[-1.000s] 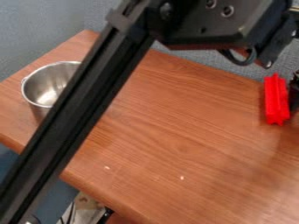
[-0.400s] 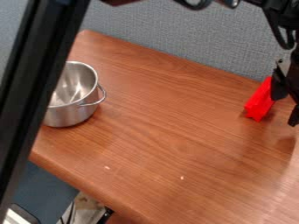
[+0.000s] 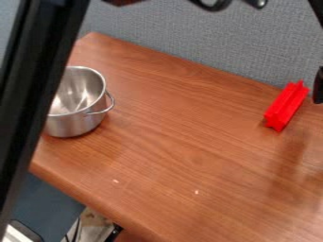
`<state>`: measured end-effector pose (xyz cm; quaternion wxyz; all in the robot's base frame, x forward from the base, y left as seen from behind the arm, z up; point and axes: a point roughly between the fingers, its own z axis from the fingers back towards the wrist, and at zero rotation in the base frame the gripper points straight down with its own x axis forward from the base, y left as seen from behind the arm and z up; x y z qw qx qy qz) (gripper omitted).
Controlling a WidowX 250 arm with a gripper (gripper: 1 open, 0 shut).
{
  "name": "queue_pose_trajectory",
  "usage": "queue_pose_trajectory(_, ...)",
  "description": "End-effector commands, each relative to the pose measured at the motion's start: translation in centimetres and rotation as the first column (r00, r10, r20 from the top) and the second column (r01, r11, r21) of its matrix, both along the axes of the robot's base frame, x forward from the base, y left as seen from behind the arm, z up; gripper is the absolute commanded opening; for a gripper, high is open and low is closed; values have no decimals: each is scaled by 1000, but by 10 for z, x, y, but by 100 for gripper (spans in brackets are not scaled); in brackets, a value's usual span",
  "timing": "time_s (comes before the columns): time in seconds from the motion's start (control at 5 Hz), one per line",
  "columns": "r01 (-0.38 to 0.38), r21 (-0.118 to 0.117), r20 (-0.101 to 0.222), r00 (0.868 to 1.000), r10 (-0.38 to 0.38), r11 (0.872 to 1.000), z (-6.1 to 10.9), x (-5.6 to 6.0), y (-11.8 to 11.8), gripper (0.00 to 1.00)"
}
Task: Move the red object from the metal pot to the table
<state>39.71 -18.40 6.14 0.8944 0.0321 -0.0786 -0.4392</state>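
red object (image 3: 286, 105): on table (image 3: 190, 132) | gripper finger (image 3: 318, 88): probably just beside, apart

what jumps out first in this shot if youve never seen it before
The red object grabs the eye first, a bright block lying on the table near the right edge. Next comes the shiny metal pot far off at the left side of the table, with nothing showing inside it. A dark arm link slants across the left of the picture, partly in front of the pot.
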Motion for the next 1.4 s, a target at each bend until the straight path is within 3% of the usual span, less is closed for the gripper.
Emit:
queue_pose_trajectory(0.0,52,-45,-2,999,-52,998,16,13,-4,100)
queue_pose_trajectory(0.2,52,-79,-25,998,-55,995,30,22,14,0)
queue_pose_trajectory(0.4,10,-75,-1,1000,-10,997,47,24,31,100)
queue_pose_trajectory(0.6,-27,-66,-4,1000,27,997,47,24,43,100)
queue_pose_trajectory(1.2,-63,-77,-57,997,59,995,6,12,71,100)
